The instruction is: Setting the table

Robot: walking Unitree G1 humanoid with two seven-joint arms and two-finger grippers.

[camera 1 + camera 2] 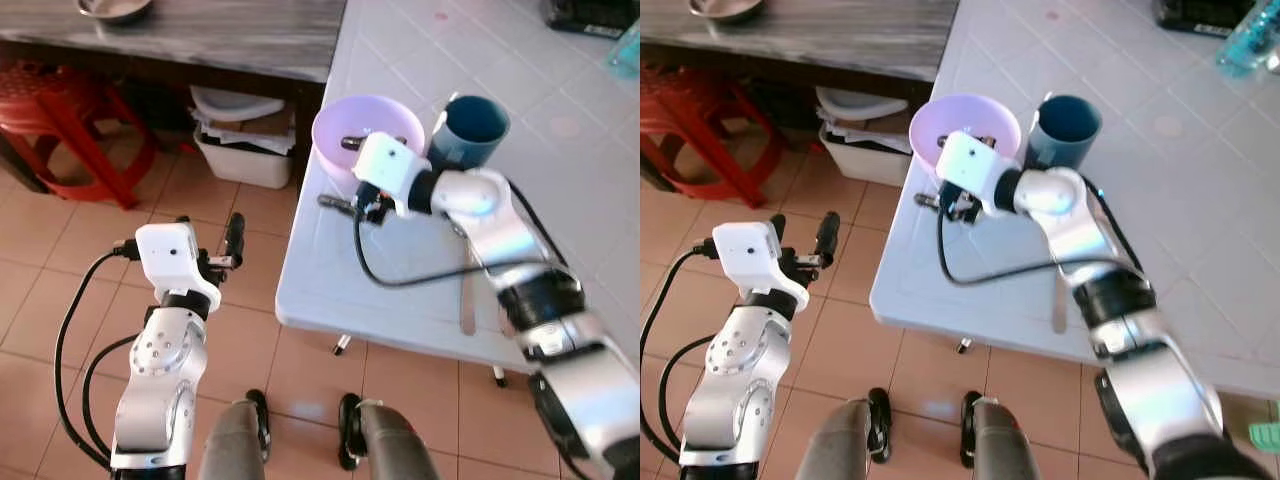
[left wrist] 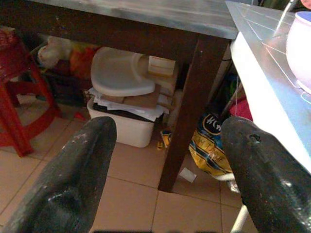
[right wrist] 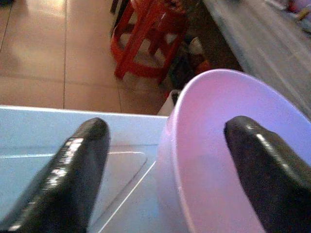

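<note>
Fingers of my right gripper (image 3: 165,170) were spread wide at the rim of the lilac bowl (image 1: 365,128), one outside its wall, one over its hollow; the bowl stood near the white table's (image 1: 400,300) corner, just beside a blue cup (image 1: 472,130); my left gripper (image 1: 208,240) hung open above the tiled floor (image 1: 60,290), holding nothing.

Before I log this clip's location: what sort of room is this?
Probably a home dining or kitchen area: a white tiled table with a pink bowl and blue cup, and a red plastic stool on the tile floor.
</note>
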